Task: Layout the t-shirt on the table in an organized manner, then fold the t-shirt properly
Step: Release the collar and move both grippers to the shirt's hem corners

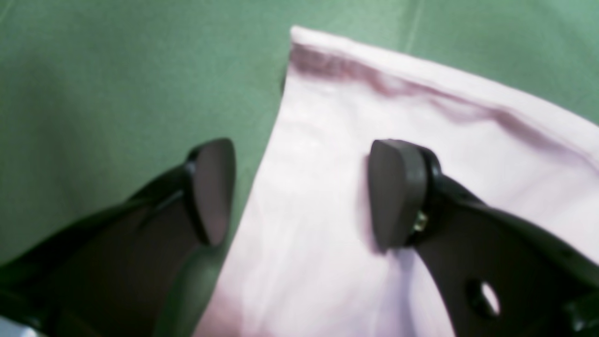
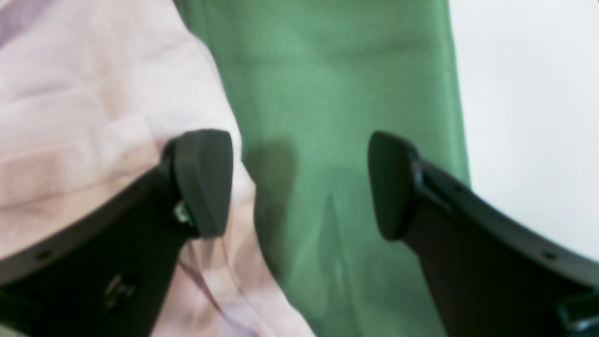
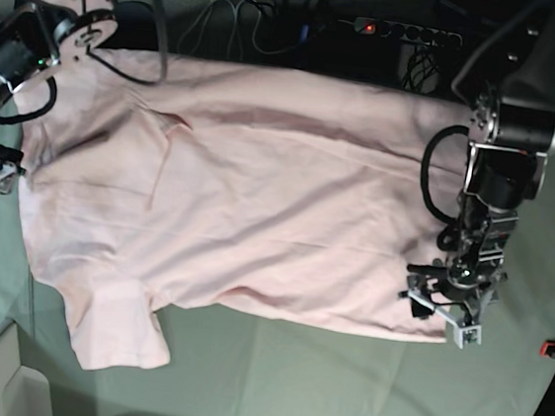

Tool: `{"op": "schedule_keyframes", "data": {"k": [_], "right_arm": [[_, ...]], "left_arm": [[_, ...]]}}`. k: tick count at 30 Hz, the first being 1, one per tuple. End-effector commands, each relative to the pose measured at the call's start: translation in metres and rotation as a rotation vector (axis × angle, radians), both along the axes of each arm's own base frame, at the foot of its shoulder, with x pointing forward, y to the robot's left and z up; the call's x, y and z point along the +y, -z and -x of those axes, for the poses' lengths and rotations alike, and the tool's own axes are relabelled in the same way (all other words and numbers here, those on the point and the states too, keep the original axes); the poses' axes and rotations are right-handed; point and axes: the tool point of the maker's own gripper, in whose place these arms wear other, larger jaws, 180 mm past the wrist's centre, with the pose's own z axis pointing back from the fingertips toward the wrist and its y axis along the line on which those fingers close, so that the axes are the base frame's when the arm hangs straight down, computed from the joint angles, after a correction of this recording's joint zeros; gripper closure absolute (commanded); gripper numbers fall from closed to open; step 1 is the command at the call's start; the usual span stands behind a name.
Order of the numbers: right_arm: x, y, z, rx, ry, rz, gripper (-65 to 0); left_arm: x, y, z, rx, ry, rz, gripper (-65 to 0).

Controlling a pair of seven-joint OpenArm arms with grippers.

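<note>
Pink t-shirt (image 3: 247,215) spread flat on counter (image 3: 338,383). Left pincer (image 1: 299,196) agape, straddling shirt's edge; right pincer (image 2: 299,185) agape at opposite edge, nothing held.

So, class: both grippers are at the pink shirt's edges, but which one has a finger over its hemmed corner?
The left gripper: its right finger sits over the t-shirt by the hemmed corner. The right gripper straddles a rounded, hemless edge.
</note>
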Motion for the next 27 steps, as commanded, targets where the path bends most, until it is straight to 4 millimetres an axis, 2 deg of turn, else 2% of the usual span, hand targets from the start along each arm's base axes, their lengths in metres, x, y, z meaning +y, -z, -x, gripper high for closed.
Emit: {"op": "schedule_keyframes", "data": {"k": [1,3,9,17,20,24,25,27], "right_arm": [[-0.006,-0.017,-0.019,-0.065,0.001,0.01,-45.3],[-0.006,-0.017,-0.029,-0.068,-0.003,-0.011,-45.3],[0.01,0.003,-0.054,-0.123,-0.032,-0.128,-45.3],[0.023,0.019,-0.06,-0.174,-0.042,-0.192,-45.4],[0.024,0.015,-0.066,-0.206,-0.044,-0.191,-45.4],[0.03,0.011,-0.074,-0.249,-0.048,-0.195,-45.2],[0.031,0.011,-0.074,-0.25,-0.049,-0.196,-45.2],[0.032,0.011,-0.075,-0.253,-0.049,-0.198,-45.2]], "left_arm": [[0.005,-0.019,-0.016,-0.057,0.0,-0.015,-43.4],[0.007,-0.02,-0.016,-0.057,-0.001,-0.019,-43.4],[0.007,-0.018,-0.015,-0.052,0.0,-0.02,-43.1],[0.004,-0.008,-0.006,-0.032,0.003,-0.016,-41.5],[0.004,-0.005,-0.003,-0.025,0.003,-0.016,-28.2],[0.001,-0.004,-0.003,-0.025,0.005,-0.012,-3.9],[0.001,-0.004,-0.003,-0.025,0.005,-0.012,0.0],[0.0,-0.004,-0.003,-0.023,0.006,-0.011,-0.2]]}}
